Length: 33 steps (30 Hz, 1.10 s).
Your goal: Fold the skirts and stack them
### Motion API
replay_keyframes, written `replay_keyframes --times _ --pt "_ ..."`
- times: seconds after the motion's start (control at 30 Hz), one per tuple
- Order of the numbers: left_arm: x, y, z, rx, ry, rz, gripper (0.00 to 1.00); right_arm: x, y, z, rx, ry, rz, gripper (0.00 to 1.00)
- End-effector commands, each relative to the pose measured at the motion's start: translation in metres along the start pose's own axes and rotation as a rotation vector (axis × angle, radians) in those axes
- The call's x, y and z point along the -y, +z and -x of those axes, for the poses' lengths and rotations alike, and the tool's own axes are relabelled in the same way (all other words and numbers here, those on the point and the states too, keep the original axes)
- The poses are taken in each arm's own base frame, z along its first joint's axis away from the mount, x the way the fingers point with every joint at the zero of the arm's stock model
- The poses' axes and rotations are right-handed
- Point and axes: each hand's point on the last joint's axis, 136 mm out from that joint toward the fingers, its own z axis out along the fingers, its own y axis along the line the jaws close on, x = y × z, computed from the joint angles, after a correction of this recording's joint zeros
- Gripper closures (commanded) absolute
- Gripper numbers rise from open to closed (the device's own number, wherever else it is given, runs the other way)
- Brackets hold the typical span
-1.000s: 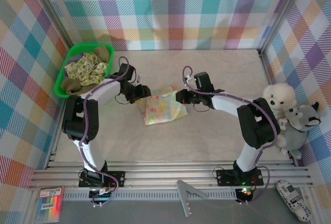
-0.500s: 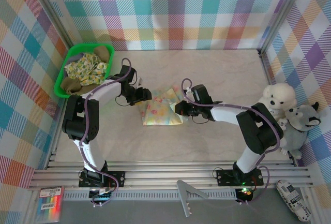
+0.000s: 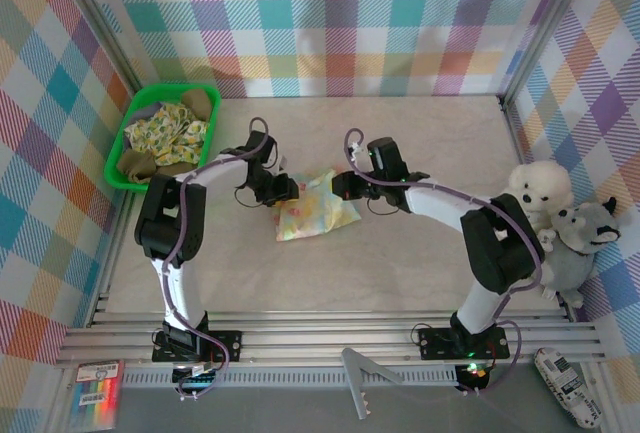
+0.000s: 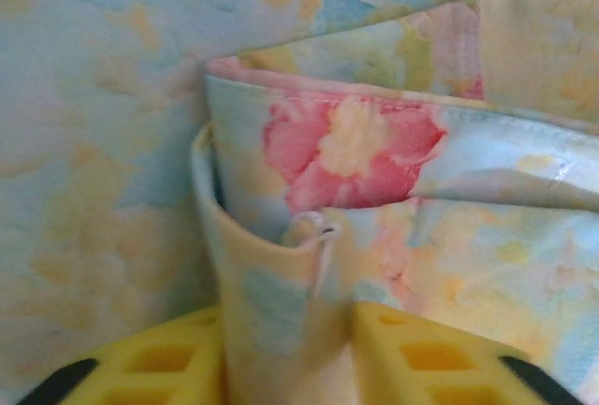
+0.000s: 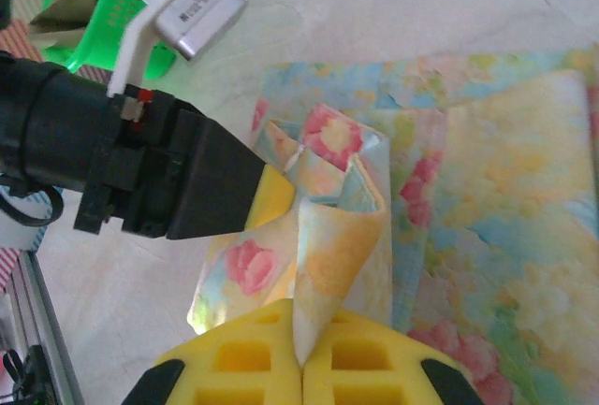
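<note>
Over in the upper left of the overhead view sits the green basket [image 3: 120, 181], pretty full: a crumpled yellow leafy-print cloth [image 3: 170, 131] on top in the middle, olive-brown cloth [image 3: 135, 163] bunched at its lower left corner, and a bit of grey cloth [image 3: 150, 108] poking out near the upper left rim.

Dead centre on the pale surface [image 3: 400, 263] lies the pastel floral skirt [image 3: 315, 215], partly folded, with both arms reaching in on it from either side. The left pincer [image 3: 285, 191] is at its left edge, and from its own camera the yellow fingers [image 4: 168, 363] are still apart, closing around a raised fold of the fabric [image 4: 356, 143]. The right pincer [image 3: 340, 186] is at the top right corner of the skirt. Its wrist camera shows its fingers pressed together [image 5: 299, 339] with a standing flap of the skirt [image 5: 487, 237] pinched between them, the left pincer's tip [image 5: 271, 190] touching the same flap.

Off at the right edge, a white plush toy [image 3: 540, 188] and a grey plush toy [image 3: 580, 238] lean against the wall.
</note>
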Motion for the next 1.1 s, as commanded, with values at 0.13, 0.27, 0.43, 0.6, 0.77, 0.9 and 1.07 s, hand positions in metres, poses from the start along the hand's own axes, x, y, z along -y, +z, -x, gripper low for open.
replay_keyframes --times 0.13,0.27,0.43,0.6,0.77,0.9,1.07 --pt "-0.045 -0.014 0.006 0.098 -0.115 0.05 1.0 0.052 0.046 0.019 -0.146 0.024 0.025 1.0" --pt "-0.081 0.0 -0.002 0.099 -0.217 0.059 1.0 0.081 0.081 0.032 -0.237 0.144 0.037 0.99" --pt "-0.095 0.008 -0.007 0.092 -0.264 0.069 1.0 0.098 0.086 0.038 -0.238 0.182 -0.049 0.91" --pt "-0.099 0.002 -0.002 0.137 -0.294 0.063 1.0 0.083 0.061 0.047 -0.169 0.181 -0.084 0.57" --pt "-0.106 0.0 0.002 0.168 -0.4 0.009 1.0 0.074 0.032 0.044 -0.105 0.135 -0.236 0.49" --pt "-0.103 0.003 0.001 0.151 -0.431 -0.019 1.0 0.056 0.042 0.031 -0.15 0.083 -0.26 0.66" --pt "-0.099 -0.002 0.004 0.144 -0.428 -0.016 0.96 0.064 0.08 0.006 -0.272 0.126 -0.285 0.95"
